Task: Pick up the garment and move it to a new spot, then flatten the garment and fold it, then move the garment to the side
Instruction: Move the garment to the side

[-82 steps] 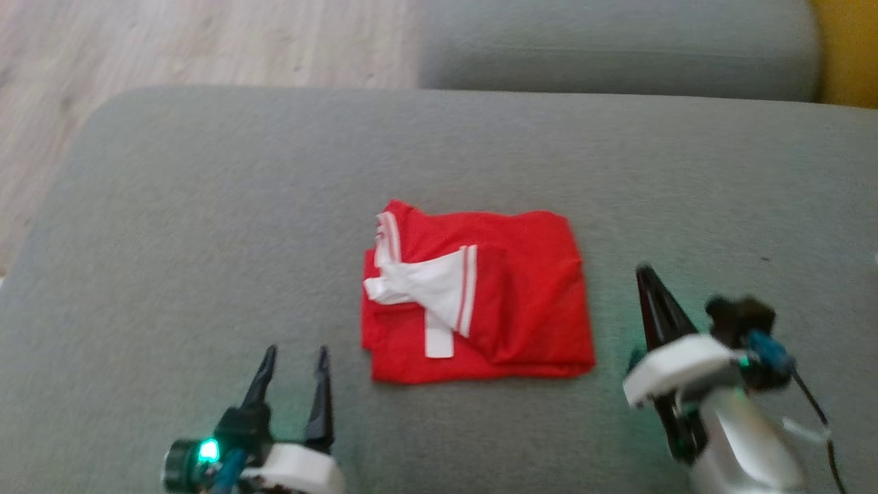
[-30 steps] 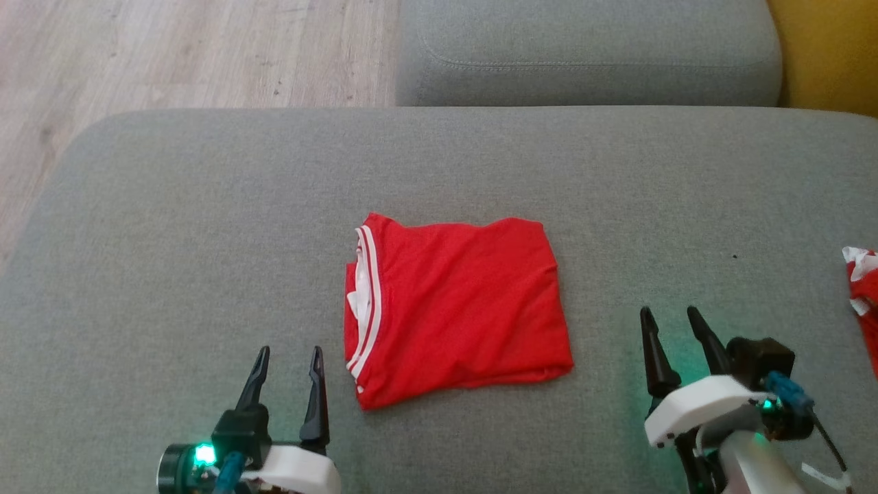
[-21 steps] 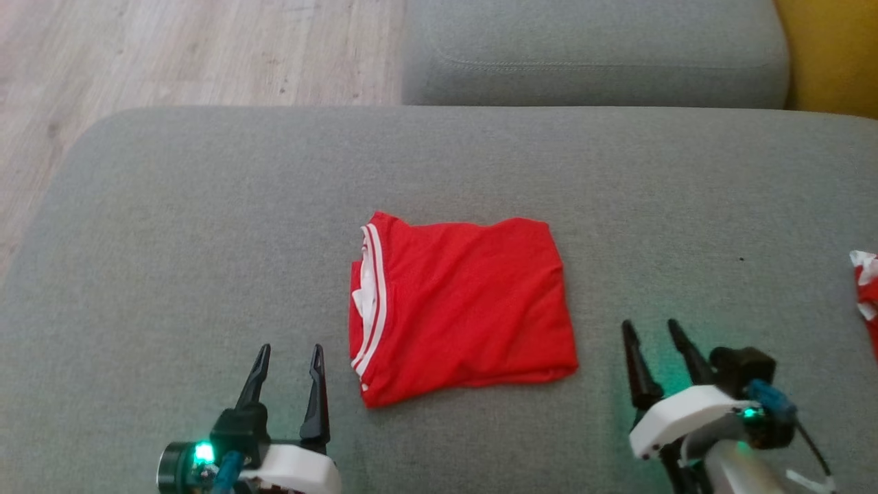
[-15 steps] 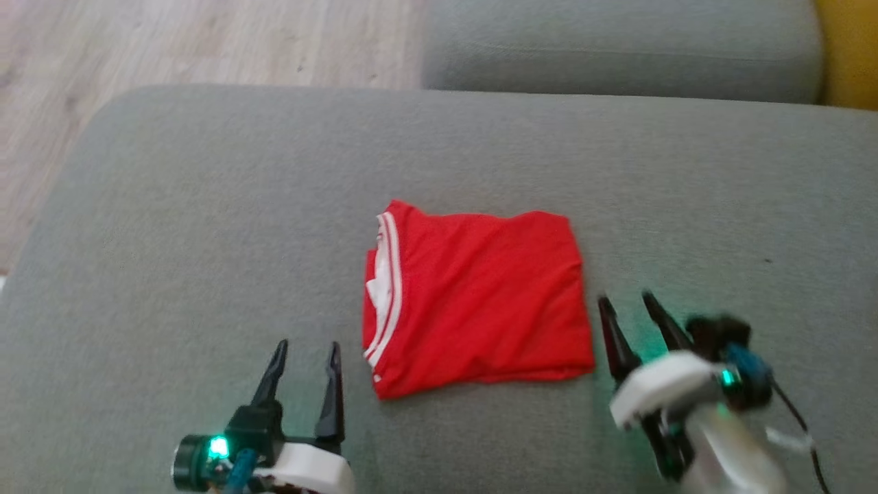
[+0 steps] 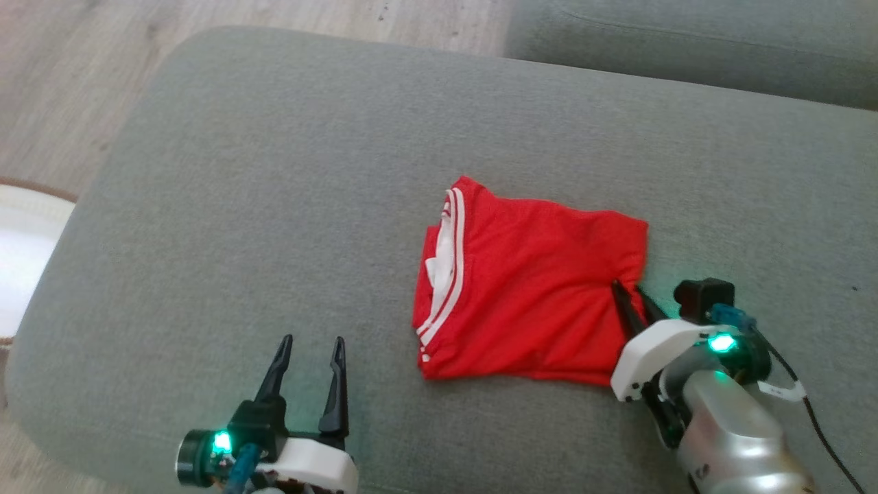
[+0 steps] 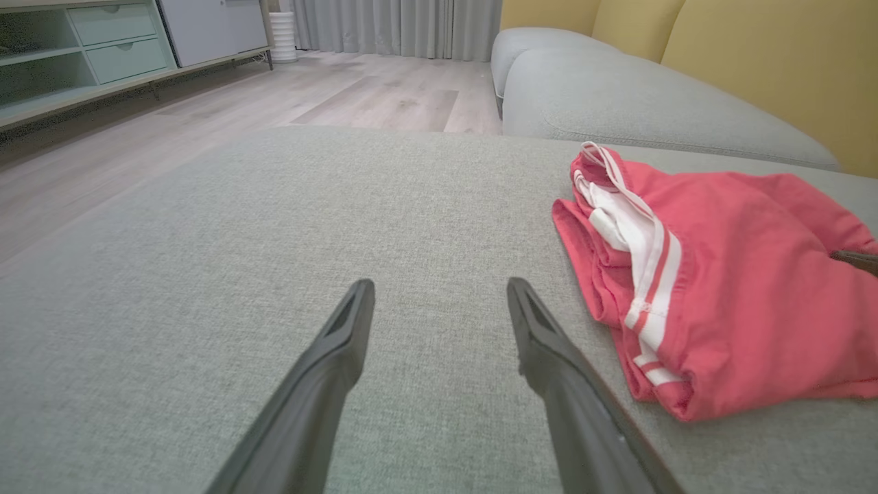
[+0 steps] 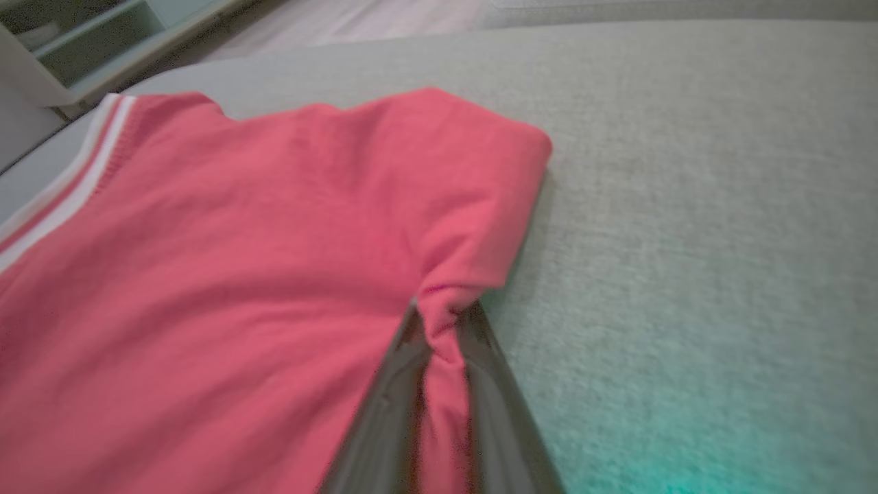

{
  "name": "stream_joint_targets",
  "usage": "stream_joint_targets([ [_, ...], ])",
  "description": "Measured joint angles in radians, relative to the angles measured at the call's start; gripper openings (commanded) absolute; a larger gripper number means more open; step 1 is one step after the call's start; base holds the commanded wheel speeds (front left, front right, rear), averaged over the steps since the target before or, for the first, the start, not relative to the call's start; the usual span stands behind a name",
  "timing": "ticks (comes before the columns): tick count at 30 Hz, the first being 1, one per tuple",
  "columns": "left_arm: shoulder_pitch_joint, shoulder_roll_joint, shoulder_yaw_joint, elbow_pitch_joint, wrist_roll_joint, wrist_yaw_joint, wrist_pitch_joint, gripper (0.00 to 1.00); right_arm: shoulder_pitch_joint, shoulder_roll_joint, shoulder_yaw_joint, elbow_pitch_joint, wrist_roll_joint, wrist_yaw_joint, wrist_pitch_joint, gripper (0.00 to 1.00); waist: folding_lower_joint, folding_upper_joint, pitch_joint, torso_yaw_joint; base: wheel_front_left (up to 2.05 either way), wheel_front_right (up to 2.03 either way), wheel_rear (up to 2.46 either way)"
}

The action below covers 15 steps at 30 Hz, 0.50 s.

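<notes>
Nearest the robot is the front edge of the grey cushion (image 5: 274,206), running under both arms. The left claw (image 5: 312,339) is right there, fingers spread wide over bare fabric. There's loads of open room to its left and ahead, all the way to the cushion's rounded left corner.

The garment (image 5: 535,288), folded, red with white striped trim, lies flat a bit right of the middle. It's near the left claw but apart from it. The right claw (image 5: 626,286) is at the garment's right edge, fingers pressed in on a bunched ridge of the red cloth and pinching it. More open cushion lies to the right of that.

Compared with half a second ago, the right claw was spread and clear of the cloth, and now it's on it. The left one looks the same. The whole head view has swung, so that shift is the camera, not the garment.

Further out there's wood floor (image 5: 82,68) past the left edge, with a pale thing (image 5: 20,254) lying on it. Behind that are a second cushion (image 5: 686,41), a yellow backrest (image 6: 754,62) and a low cabinet (image 6: 103,41) far off.
</notes>
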Motion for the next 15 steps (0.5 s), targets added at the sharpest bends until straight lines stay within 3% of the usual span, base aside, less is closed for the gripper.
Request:
stream_joint_targets([
  [7, 0.009, 0.0, 0.036, -0.002, 0.0, -0.002, 0.0, 1.0, -0.005, 0.014, 0.064, 0.007, 0.059, 0.0, -0.022, 0.0, 0.0, 0.0, -0.012, -0.082, 0.0, 0.0, 0.0],
  [15, 0.0, 0.0, 0.03, -0.002, -0.003, -0.011, 0.0, 1.0, 0.034, 0.013, 0.129, -0.02, 0.102, 0.0, -0.03, 0.0, 0.0, 0.0, -0.032, -0.334, 0.0, 0.0, 0.0],
])
